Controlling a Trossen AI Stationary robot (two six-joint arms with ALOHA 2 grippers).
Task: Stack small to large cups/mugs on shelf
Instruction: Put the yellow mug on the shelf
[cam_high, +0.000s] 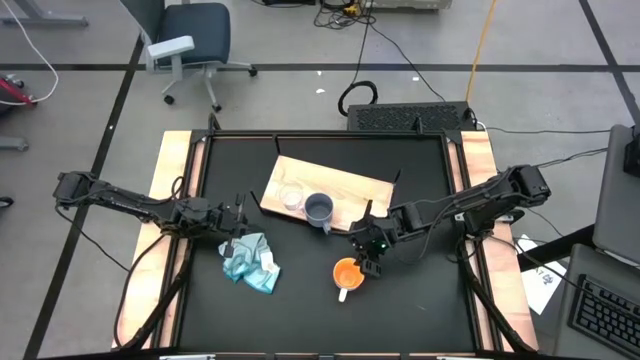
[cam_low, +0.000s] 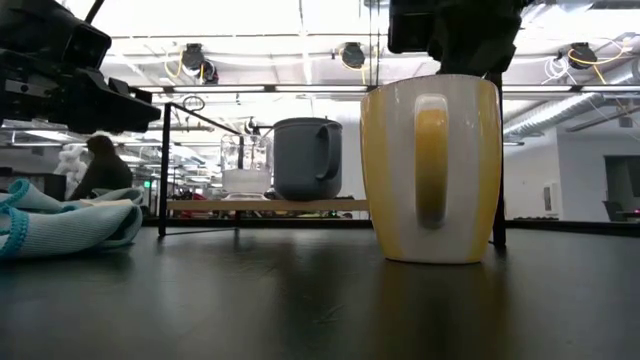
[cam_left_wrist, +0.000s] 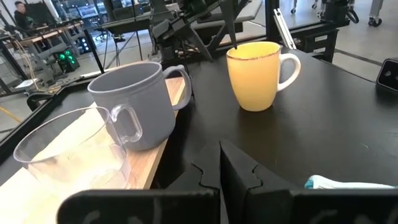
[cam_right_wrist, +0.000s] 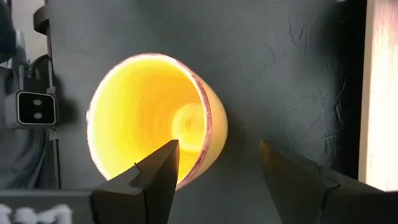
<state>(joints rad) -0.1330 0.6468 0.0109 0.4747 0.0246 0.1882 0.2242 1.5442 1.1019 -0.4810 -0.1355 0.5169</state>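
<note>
right gripper hangs spread over the orange mug's rim, one finger inside. shelf lies behind, carrying grey mug and glass cup side by side. left gripper, pressed together, sits by the cloth.

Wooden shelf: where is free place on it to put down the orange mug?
The shelf is bare on its right part, between the grey-blue mug and its right end. The left end is crowded: the glass cup stands close beside that mug. The orange mug is on the black tabletop.
</note>
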